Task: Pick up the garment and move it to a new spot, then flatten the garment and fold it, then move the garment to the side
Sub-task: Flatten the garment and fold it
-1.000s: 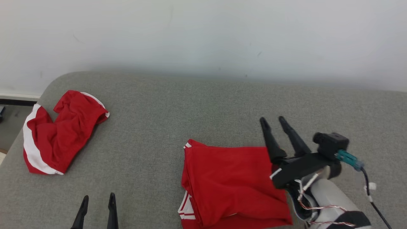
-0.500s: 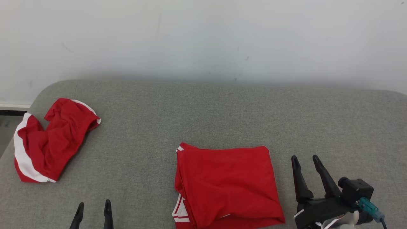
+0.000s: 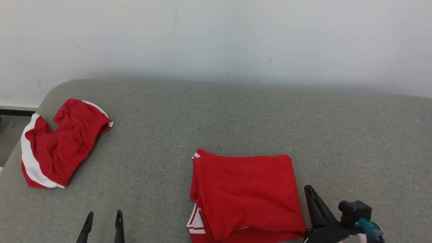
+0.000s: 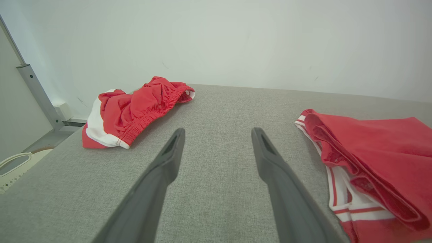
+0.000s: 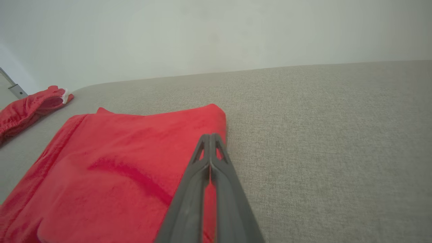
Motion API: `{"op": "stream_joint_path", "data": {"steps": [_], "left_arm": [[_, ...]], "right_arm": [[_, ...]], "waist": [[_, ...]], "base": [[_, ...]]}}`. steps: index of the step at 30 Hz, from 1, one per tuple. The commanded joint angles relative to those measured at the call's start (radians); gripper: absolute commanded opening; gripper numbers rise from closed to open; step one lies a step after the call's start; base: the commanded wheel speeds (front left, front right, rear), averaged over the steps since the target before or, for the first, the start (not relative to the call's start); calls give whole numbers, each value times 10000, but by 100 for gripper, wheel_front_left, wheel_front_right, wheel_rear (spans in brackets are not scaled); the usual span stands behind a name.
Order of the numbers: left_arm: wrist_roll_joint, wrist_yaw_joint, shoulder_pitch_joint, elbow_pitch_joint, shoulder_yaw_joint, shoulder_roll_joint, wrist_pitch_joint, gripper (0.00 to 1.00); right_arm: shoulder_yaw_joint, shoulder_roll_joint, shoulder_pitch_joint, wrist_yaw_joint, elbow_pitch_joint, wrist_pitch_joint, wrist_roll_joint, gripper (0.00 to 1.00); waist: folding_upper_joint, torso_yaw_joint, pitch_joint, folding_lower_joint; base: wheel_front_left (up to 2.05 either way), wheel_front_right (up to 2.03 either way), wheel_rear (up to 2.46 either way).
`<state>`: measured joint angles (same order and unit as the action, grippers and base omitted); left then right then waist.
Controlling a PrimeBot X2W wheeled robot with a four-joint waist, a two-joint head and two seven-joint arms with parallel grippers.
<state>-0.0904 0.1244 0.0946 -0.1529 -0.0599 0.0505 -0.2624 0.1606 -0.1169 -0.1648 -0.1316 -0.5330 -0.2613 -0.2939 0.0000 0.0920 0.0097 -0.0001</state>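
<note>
Right gripper (image 3: 308, 190) has pulled back from the right edge of the garment (image 3: 246, 192) toward the robot. It now sits low at the near right, just beside the cloth's near right corner. Its jaws, wide a second ago, are pressed together with nothing between them, plain in the right wrist view (image 5: 210, 136). Head camera has shifted a bit too, so small offsets of the cloth don't count as motion. Left gripper (image 3: 104, 214) is unchanged: low at the near left, jaws wide and empty, pointing out over bare surface (image 3: 162, 135) between the two red pieces.

Garment lies folded in a rough rectangle at the middle of the grey surface, close to the robot's side. White-striped layers peek out along its left edge. Top face is fairly smooth, with one soft ridge toward the near right. Well apart, at the far left, lies a crumpled piece (image 3: 60, 141), red with white trim, close to the surface's left edge. Pale wall (image 3: 216, 40) stands behind.

Step, as I read it: the fold looks finished and released; moving the garment to the side is not yet started. Next move calls for passing the right jaws, still shut, left over the cloth to smooth its top; moving it later would mean opening them, coming in low at an edge and pinching through every layer. Both grippers could instead take opposite edges so the stack travels as one. Risk: catching only the top layer would peel the fold open.
</note>
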Motion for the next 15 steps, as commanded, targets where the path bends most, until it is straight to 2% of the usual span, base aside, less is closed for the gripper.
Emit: {"op": "stream_joint_path", "data": {"steps": [1, 15], "left_arm": [[132, 33, -100, 27, 37, -2, -34, 100], [152, 54, -157, -162, 128, -2, -34, 100]], "right_arm": [[72, 34, -155, 19, -93, -39, 57, 0], [1705, 431, -711, 19, -1402, -40, 83, 0]], "waist": [[0, 33, 39, 1], [0, 432, 204, 1]], "base": [[0, 0, 0], [0, 0, 0]]}}
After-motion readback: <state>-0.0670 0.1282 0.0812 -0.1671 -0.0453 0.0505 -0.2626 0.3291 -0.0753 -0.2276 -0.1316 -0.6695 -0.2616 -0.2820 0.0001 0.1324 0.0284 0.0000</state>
